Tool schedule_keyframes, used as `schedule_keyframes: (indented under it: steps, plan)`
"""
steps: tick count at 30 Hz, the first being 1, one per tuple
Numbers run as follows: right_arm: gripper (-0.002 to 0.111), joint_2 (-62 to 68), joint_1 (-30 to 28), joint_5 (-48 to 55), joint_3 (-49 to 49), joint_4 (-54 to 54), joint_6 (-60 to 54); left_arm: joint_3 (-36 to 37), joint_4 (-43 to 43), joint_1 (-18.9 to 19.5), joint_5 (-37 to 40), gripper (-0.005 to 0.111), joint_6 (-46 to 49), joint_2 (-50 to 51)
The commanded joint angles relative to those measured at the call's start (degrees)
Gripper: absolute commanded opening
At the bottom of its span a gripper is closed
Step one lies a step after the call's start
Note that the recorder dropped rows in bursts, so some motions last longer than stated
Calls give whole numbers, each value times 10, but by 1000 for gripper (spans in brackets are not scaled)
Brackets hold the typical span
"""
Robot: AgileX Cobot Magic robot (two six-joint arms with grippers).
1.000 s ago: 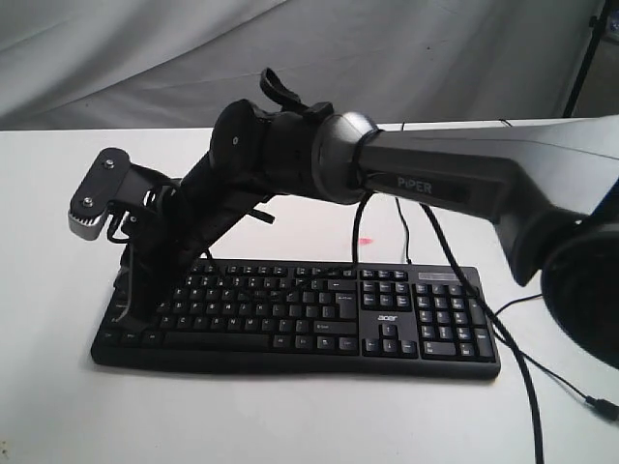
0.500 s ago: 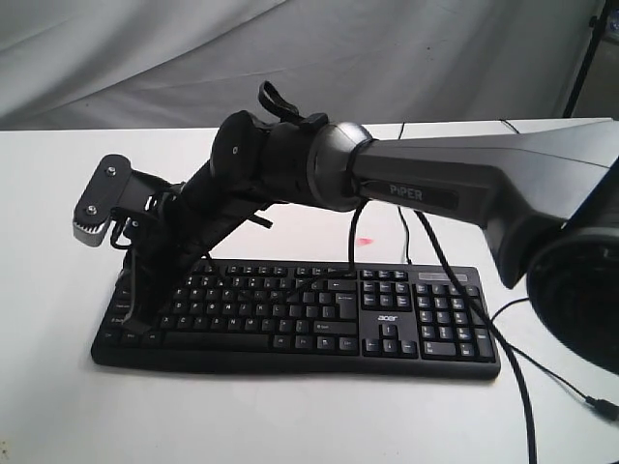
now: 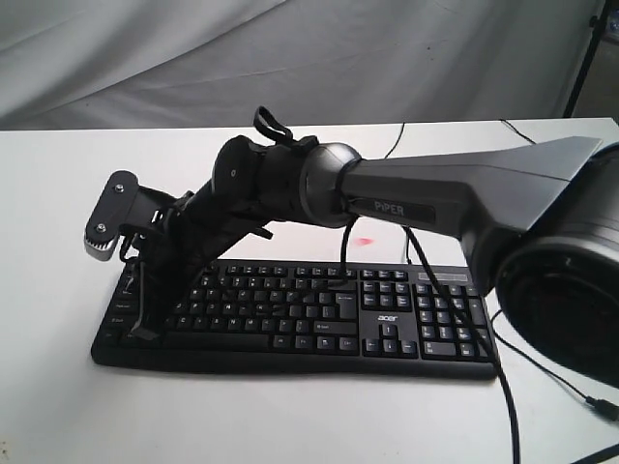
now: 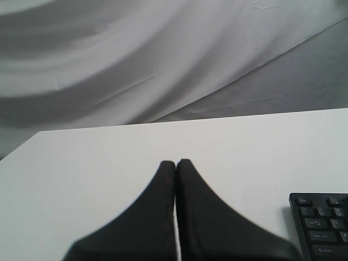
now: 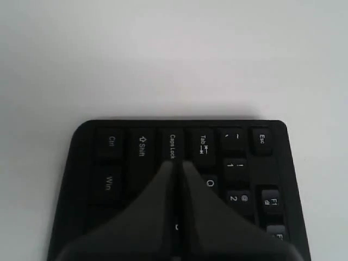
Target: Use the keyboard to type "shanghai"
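Black keyboard (image 3: 290, 314) sits mid white table (image 3: 58, 193) — right gripper (image 5: 177, 163), fingers pressed together, tips by Caps Lock (image 5: 172, 145); left gripper (image 4: 175, 162) likewise closed, held high above the table. We can't tell letters typed — no display.

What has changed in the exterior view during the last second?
The right gripper, shut, sank a little and shifted slightly rightward over the left end of the keyboard. Its arm lowered too. Nothing was grasped or released. The keyboard stayed in place.
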Motion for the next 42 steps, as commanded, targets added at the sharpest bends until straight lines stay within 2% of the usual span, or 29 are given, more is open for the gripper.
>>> schedule_keyframes:
  steps: [1,42]
  plan:
    - [0,8,0,-12,-1,-6,-6,3,0,-2,-3,1,-2,2]
    - [0,19,-8,13,-1,-53,-5,3,0,-2,-3,1,-2,2]
